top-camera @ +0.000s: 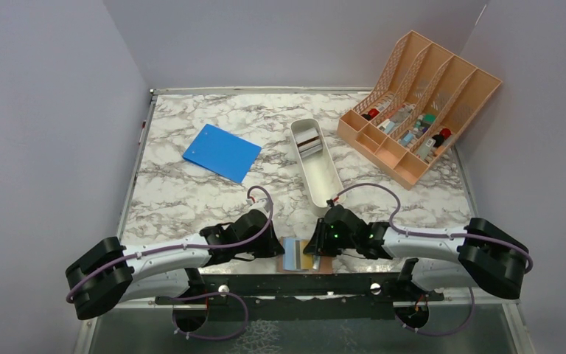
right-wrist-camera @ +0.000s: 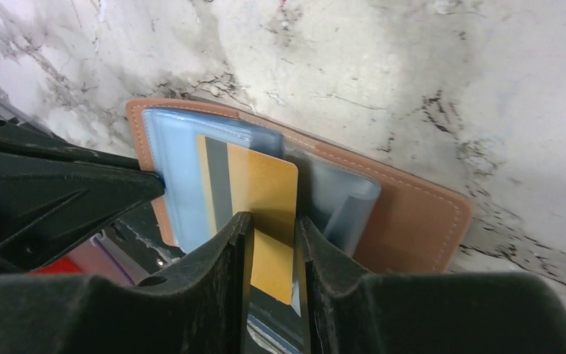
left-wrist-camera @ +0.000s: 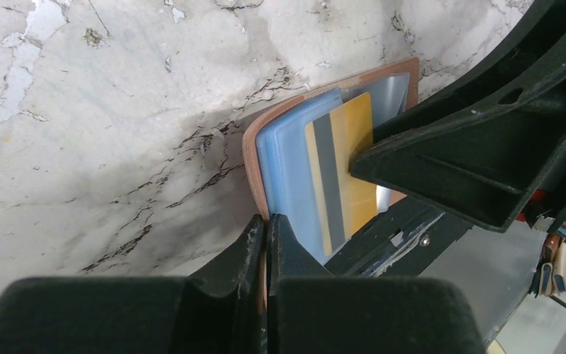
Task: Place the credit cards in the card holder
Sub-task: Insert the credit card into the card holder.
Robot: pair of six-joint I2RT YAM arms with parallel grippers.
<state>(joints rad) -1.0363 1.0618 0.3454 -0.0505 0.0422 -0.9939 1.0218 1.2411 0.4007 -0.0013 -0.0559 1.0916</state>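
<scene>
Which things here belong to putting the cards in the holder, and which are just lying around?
For the job: card holder, its edge in the left jaws; gold card at the right jaws; what look like more cards in the white tray.
Lying about: blue notebook; peach desk organiser.

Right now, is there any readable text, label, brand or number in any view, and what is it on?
None readable in any view.
gold card: only the dark-stripe side shows, no print visible.
card holder: plain leather, no marking seen.
blue notebook: blank cover.
Items in the peach organiser: too small to read.
</scene>
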